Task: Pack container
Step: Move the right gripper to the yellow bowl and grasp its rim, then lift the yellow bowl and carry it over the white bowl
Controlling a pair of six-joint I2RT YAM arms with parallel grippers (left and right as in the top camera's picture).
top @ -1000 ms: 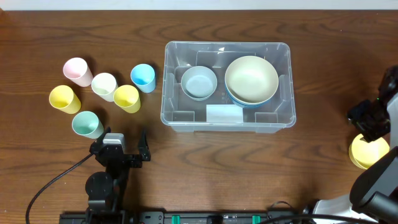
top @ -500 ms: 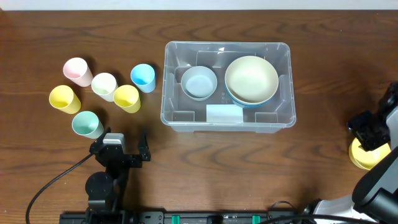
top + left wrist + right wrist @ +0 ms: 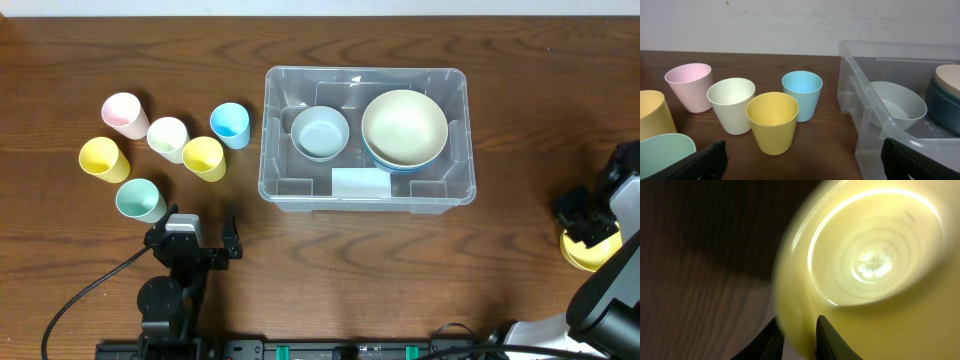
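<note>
The clear container (image 3: 268,150) stands at the table's centre, with a white label (image 3: 360,183). It holds a small pale bowl (image 3: 320,132) and a cream bowl (image 3: 404,126) stacked on a blue one. It also shows at the right of the left wrist view (image 3: 875,115). A yellow bowl (image 3: 585,252) sits at the far right edge. My right gripper (image 3: 586,215) is over it, and in the right wrist view (image 3: 796,335) its jaws are closing on the bowl's rim (image 3: 875,265). My left gripper (image 3: 195,245) rests open and empty at the front left (image 3: 802,160).
Several cups stand left of the container: pink (image 3: 124,114), white (image 3: 167,138), blue (image 3: 230,124), two yellow (image 3: 204,157) (image 3: 103,159) and teal (image 3: 139,200). The teal one is closest to my left gripper.
My right gripper has moved down towards the front, onto the yellow bowl's rim. The left arm and the container have not moved.
</note>
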